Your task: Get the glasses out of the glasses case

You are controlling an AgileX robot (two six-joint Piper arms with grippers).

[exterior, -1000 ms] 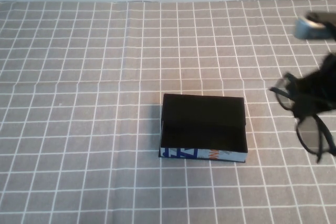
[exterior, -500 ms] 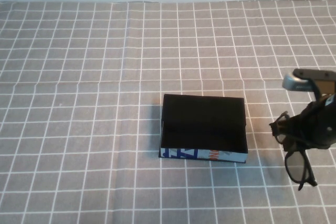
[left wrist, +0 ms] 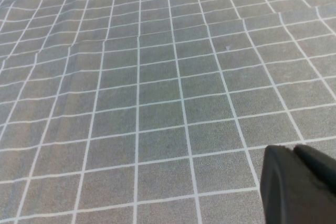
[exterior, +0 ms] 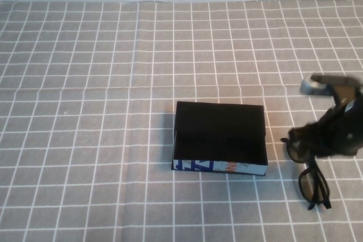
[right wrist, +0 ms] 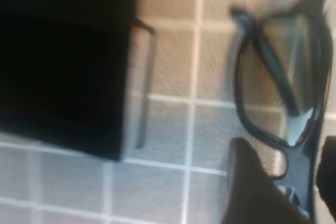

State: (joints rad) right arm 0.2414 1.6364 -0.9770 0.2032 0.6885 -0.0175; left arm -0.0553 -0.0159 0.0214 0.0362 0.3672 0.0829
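Lowered since half a second ago, the glasses [exterior: 311,169] have been brought down and a little toward the case [exterior: 220,139], with the lower lens now close to the counter [exterior: 85,111] or perhaps touching it; contact cannot be told from the high view. They are held by the right gripper [exterior: 332,137], which is clamped on the frame near the bridge, as the right wrist view shows: the bridge of the glasses [right wrist: 286,103] is pinched between the two dark fingers [right wrist: 252,187]. A grip at the middle is judged to keep the pair balanced, so that neither lens swings as it is set down. The glasses hang tilted, one lens under the gripper and the other reaching toward the near edge of the counter. The case lies open just beside them, toward the robot's left, apart from them, its black inside seen to be vacant and its printed edge facing the robot. The left gripper [left wrist: 299,184] is held over bare checked cloth, away from the work, its fingers pressed together.
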